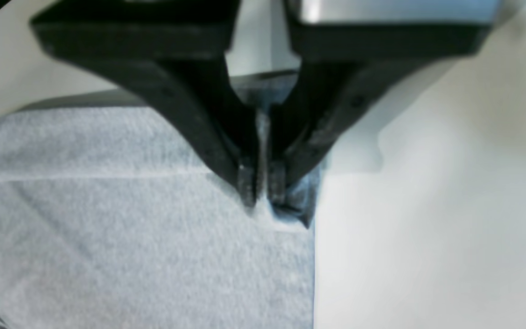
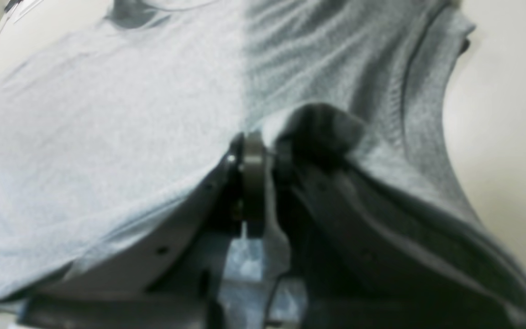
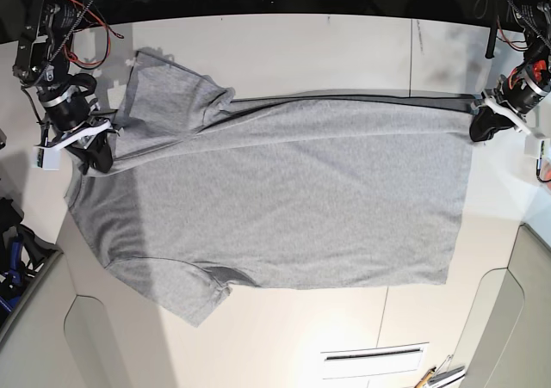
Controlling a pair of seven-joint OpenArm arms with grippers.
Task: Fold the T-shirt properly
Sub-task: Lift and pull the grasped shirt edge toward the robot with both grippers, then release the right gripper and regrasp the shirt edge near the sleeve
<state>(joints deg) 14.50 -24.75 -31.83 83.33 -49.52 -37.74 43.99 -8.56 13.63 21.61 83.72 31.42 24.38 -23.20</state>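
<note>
Pinching T-shirt [image 3: 284,207] w/ both end effectors, left [image 1: 259,192] & right [image 2: 263,157]; no writing visible.

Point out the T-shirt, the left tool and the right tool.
T-shirt [image 3: 293,207]: base view, middle of the body.
Left tool [image 1: 260,194]: left wrist view, between the tips pinching cloth.
Right tool [image 2: 263,146]: right wrist view, between the tips under cloth.

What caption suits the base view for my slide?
Both grippers, left gripper and right gripper, pinch opposite ends of the grey T-shirt on the table.
</note>
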